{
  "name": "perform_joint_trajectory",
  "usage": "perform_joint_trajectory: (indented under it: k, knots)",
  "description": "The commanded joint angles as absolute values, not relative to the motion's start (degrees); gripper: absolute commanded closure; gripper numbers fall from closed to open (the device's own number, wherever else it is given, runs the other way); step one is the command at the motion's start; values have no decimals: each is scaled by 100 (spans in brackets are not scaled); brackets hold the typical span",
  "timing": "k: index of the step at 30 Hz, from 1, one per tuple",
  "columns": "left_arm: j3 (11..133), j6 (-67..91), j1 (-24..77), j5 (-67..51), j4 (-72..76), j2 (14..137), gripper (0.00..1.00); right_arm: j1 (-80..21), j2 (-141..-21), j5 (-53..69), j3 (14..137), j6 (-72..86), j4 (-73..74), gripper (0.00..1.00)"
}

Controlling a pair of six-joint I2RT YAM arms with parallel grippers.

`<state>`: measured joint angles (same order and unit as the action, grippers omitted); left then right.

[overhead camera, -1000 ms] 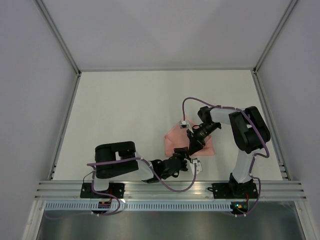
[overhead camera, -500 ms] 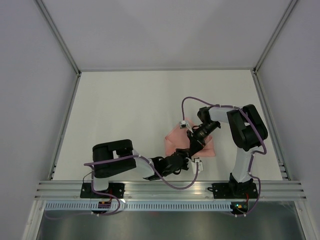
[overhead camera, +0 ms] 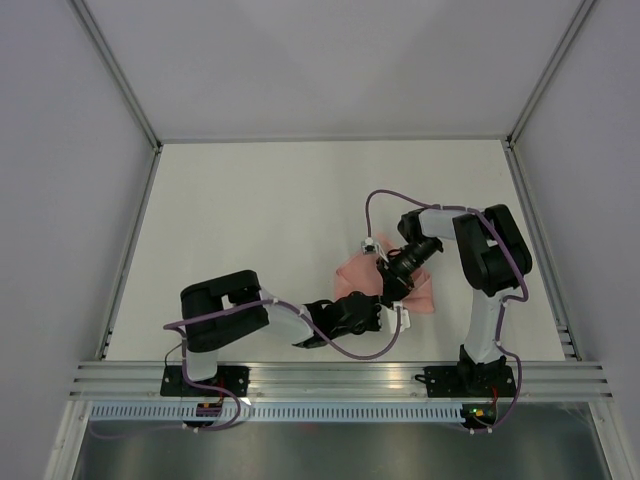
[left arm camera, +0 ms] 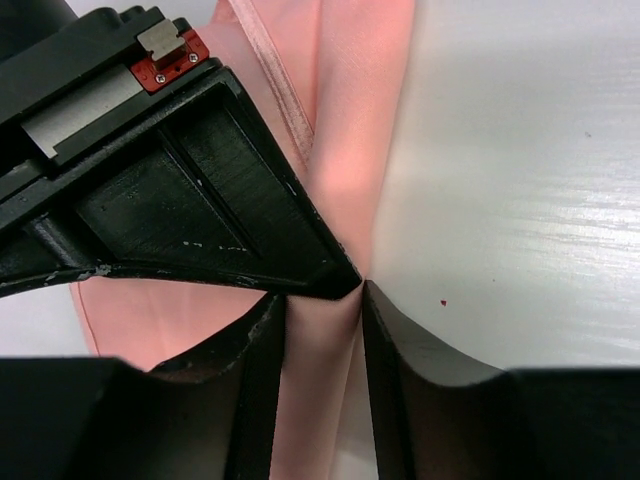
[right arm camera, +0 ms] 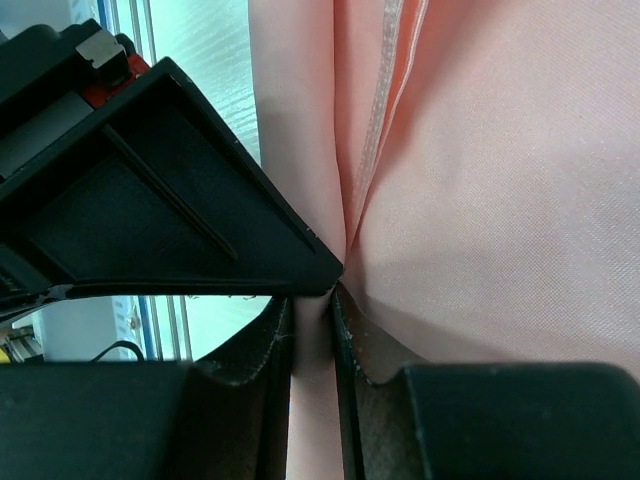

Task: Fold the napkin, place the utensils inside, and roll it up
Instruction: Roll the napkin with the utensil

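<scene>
The pale pink napkin (overhead camera: 352, 277) lies bunched on the white table at the near middle, partly hidden under both wrists. My left gripper (overhead camera: 384, 310) and right gripper (overhead camera: 392, 296) meet tip to tip at its near edge. The left gripper (left arm camera: 322, 330) is closing on a pinched fold of the napkin (left arm camera: 350, 120). The right gripper (right arm camera: 312, 325) is shut on a fold of the napkin (right arm camera: 500, 180), with the other gripper's black finger right against it. The gold and black utensil is out of view.
The white table (overhead camera: 250, 220) is walled by grey panels at the back and sides. A metal rail (overhead camera: 340, 378) runs along the near edge by the arm bases. Purple cables loop from both wrists.
My left gripper has barely moved. The right wrist has shifted slightly right, and the napkin has shifted slightly right too.
</scene>
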<state>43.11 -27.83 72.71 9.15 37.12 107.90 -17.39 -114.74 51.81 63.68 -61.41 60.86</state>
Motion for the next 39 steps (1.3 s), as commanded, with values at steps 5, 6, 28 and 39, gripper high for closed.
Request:
perform_joint_trajectory:
  k: [5, 6, 28, 39]
  knots:
    - [4473, -2127, 7014, 27, 1785, 11294, 81, -1723, -11733, 4430, 6442, -6627, 5528, 98]
    - [4517, -2101, 6979, -209, 1662, 11294, 85, -1714, -11725, 4430, 6442, -6627, 5528, 97]
    - [5282, -1460, 6065, -2188, 256, 11434, 98, -880, -10390, 5027, 6908, -7013, 6354, 50]
    - [6063, -687, 5379, -3646, -807, 11934, 98, -421, -7808, 4916, 5118, -6418, 4705, 44]
